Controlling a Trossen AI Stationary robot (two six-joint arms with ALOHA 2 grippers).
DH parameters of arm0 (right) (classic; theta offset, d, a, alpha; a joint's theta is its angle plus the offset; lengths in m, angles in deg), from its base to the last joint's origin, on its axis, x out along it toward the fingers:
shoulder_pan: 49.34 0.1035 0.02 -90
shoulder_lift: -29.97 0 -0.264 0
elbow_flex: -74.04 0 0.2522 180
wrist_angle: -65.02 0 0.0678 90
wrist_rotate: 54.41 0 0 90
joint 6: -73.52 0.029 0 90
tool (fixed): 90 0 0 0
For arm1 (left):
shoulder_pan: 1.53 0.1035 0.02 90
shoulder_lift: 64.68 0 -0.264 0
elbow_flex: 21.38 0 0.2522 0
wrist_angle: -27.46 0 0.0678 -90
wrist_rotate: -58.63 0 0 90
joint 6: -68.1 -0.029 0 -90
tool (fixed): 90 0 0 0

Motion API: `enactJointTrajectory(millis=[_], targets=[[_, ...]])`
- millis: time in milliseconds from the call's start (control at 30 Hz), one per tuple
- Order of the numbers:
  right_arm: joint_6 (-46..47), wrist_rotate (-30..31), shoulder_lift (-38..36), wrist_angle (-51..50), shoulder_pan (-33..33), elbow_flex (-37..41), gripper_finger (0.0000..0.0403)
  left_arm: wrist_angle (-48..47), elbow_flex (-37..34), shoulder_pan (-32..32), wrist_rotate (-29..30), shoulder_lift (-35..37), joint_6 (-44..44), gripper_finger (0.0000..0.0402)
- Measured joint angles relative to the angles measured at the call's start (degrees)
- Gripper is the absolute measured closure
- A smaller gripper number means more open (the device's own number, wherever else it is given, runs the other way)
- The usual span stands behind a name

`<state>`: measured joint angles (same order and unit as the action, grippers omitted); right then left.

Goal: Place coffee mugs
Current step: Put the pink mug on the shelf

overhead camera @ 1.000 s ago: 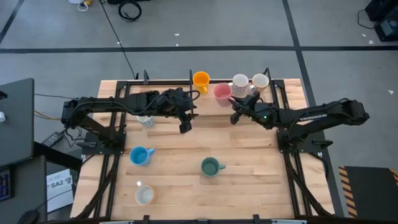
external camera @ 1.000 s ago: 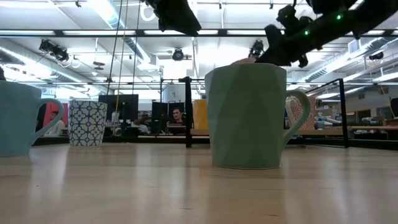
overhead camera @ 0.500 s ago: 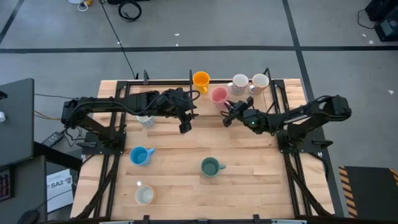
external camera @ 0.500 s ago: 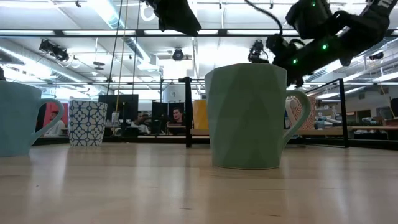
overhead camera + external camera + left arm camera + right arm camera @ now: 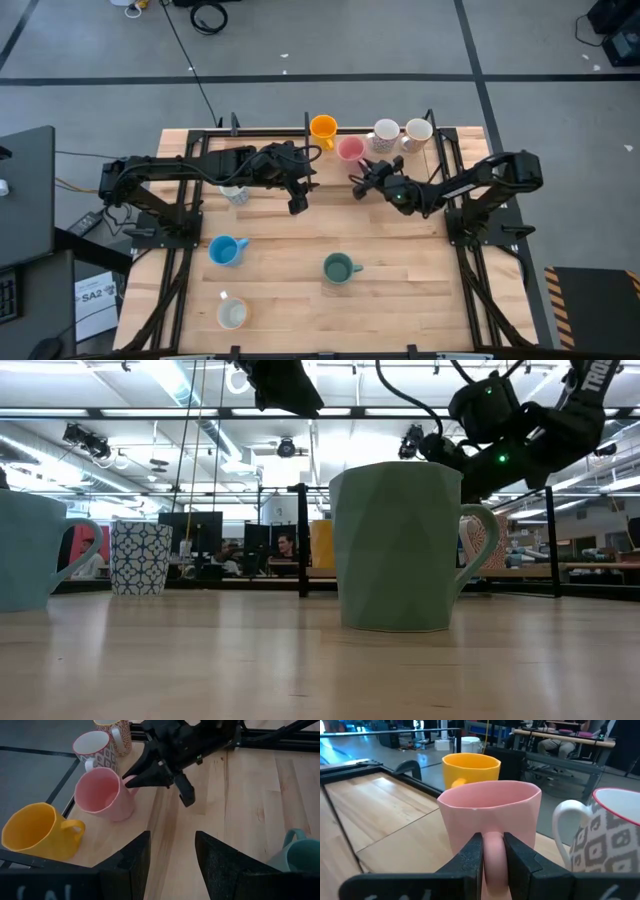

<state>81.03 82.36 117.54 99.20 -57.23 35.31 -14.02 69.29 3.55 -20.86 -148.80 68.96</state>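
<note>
Right gripper [image 5: 358,184] has come down since a second ago, fingers now clamped on the pink mug's [image 5: 350,151] handle. Mug stands beside the orange mug [image 5: 323,128]. Left gripper [image 5: 298,203] hovers mid-table, fingers apart, empty.

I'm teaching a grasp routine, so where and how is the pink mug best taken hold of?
By its handle, coming level from the handle side. The pink mug stands upright with the handle toward the right gripper, whose fingers straddle that loop. The orange mug sits behind, so that side looks clearest.
</note>
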Motion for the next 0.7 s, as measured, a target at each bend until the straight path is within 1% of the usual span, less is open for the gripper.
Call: enactJointTrajectory(millis=[233, 367, 467, 700], targets=[[0.48, -0.44, 1.34, 0.72, -1.96, 0.00, 0.0335, 0.00, 0.00, 0.00, 0.00, 0.00, 0.00, 0.0239], [0.48, -2.22, 1.32, 0.92, -2.91, 0.00, 0.0333, 0.02, 0.00, 0.00, 0.00, 0.00, -0.01, 0.0239], [0.48, -3.37, 1.32, 0.86, -3.55, 0.00, 0.0328, 0.02, 0.00, 0.00, 0.00, 0.00, 0.00, 0.0239], [0.44, -3.54, 1.38, 0.51, -4.38, 0.09, 0.0315, 0.02, 0.00, -0.01, 0.00, 0.00, 0.00, 0.0239]])
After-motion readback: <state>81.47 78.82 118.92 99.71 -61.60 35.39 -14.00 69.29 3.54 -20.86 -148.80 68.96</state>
